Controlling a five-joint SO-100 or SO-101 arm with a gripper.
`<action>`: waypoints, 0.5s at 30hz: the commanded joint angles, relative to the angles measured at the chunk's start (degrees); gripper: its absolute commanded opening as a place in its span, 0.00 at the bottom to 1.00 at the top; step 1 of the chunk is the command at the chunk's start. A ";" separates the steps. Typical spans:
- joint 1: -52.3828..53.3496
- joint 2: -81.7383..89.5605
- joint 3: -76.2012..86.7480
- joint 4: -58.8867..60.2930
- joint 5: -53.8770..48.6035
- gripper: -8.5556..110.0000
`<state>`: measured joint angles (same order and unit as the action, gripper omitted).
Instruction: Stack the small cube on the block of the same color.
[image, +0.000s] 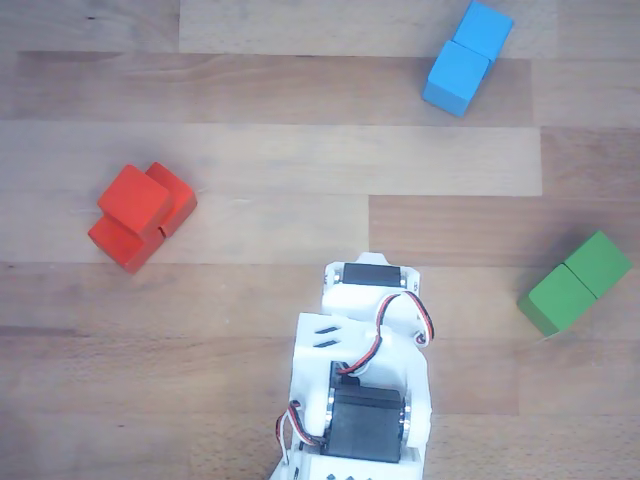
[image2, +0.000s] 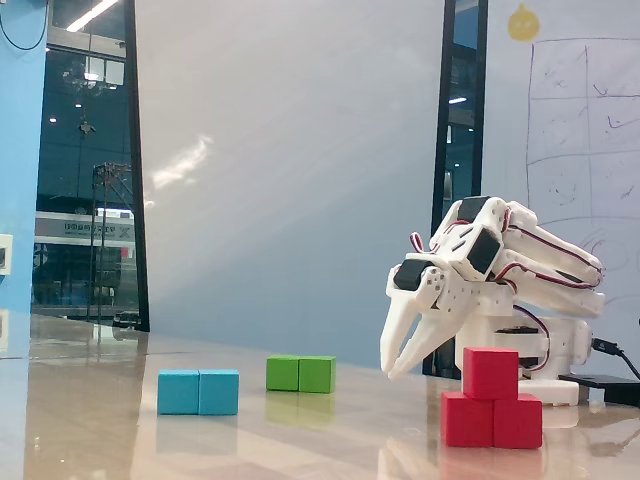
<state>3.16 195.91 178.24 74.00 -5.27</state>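
The small red cube (image2: 490, 372) rests on top of the red block (image2: 492, 421) at the table's right in the fixed view. Seen from above in the other view, the small cube (image: 133, 198) sits across the middle of the block (image: 178, 196) at the left. My gripper (image2: 391, 370) hangs left of the stack and level with the cube, clear of it. Its fingers point down, lie together and hold nothing. In the other view only the folded arm's white body (image: 365, 380) shows, and the fingertips are hidden.
A blue double block (image2: 198, 391) (image: 467, 57) and a green double block (image2: 300, 374) (image: 578, 283) lie apart on the wooden table. The arm's base (image2: 540, 350) stands just behind the red stack.
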 joint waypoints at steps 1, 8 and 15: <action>-0.35 2.29 -3.25 0.88 -0.44 0.07; -0.35 2.20 -3.43 0.88 -0.35 0.07; -0.35 1.85 -3.52 0.79 -0.44 0.07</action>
<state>3.16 195.91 178.24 74.00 -5.27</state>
